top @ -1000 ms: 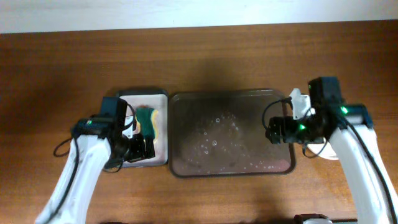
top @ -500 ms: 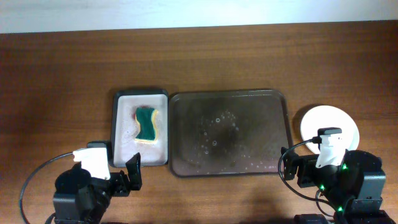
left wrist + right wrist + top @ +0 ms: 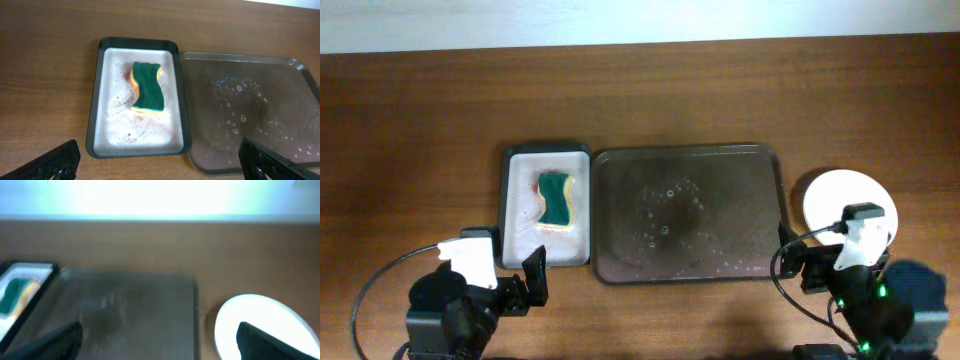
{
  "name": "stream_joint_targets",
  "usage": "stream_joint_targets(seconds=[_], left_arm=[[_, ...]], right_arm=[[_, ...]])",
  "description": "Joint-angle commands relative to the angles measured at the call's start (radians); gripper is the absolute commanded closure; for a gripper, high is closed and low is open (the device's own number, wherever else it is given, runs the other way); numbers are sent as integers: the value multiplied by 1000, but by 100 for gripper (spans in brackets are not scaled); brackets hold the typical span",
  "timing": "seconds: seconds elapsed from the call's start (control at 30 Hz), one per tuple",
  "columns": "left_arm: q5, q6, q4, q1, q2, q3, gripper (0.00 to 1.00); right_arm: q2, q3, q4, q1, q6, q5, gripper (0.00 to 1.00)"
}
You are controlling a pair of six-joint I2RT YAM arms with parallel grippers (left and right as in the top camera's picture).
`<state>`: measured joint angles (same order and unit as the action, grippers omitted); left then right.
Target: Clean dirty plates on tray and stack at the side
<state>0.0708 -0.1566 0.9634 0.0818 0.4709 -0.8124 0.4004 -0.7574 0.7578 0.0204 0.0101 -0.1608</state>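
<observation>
The dark brown tray [image 3: 690,215] lies mid-table, wet with suds and with no plates on it. It also shows in the left wrist view [image 3: 250,110] and, blurred, in the right wrist view [image 3: 125,305]. White plates [image 3: 845,195] sit on the table just right of the tray. They look like one clean white disc with no red smear, and also show in the right wrist view [image 3: 250,320]. My left gripper [image 3: 525,288] [image 3: 160,162] is open and empty at the near edge. My right gripper [image 3: 798,272] [image 3: 157,342] is open and empty, near the plates' front edge.
A small black-rimmed tray [image 3: 512,215] [image 3: 95,115] touches the brown tray's left side. It holds a green and yellow sponge [image 3: 556,198] [image 3: 147,86] and red-speckled foam. Bare wooden table lies beyond and to both sides.
Both arms have pulled back from the trays to the near table edge. The white plates, earlier hidden under the right arm, now show. The right arm has shifted slightly right.
</observation>
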Motion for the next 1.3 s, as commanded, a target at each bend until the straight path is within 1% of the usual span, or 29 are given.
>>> stream_joint_targets(seconds=[0.0,0.07,0.17,0.2,0.23,0.3,0.4,0.47,0.53,0.57,1.27], left_arm=[[-8,16,3,-3,-9,12,1],[-8,16,3,-3,-9,12,1],[-8,16,3,-3,-9,12,1],[-8,16,3,-3,-9,12,1],[-8,16,3,-3,-9,12,1],[-8,16,3,-3,-9,12,1],[-8,16,3,-3,-9,12,1],[-8,16,3,-3,-9,12,0],[-8,16,3,-3,-9,12,1],[-8,16,3,-3,-9,12,0],[-8,16,3,-3,-9,12,1]], right_arm=[[-155,150,-116,-14,-6,-8,1],[-270,281,-270,-43,-6,-8,1],[-389,463,-502,-55,-6,-12,1],[-398,488,-537,-55,-6,-12,1],[-397,536,-623,-55,-6,-11,1],[-397,590,-715,-53,-6,-7,1],[-397,742,-946,-53,-6,35,1],[-397,752,-904,-53,-11,35,1],[-397,752,-781,-53,-33,39,1],[-397,752,-681,-53,-32,39,1],[-397,752,-690,-53,-32,39,1]])
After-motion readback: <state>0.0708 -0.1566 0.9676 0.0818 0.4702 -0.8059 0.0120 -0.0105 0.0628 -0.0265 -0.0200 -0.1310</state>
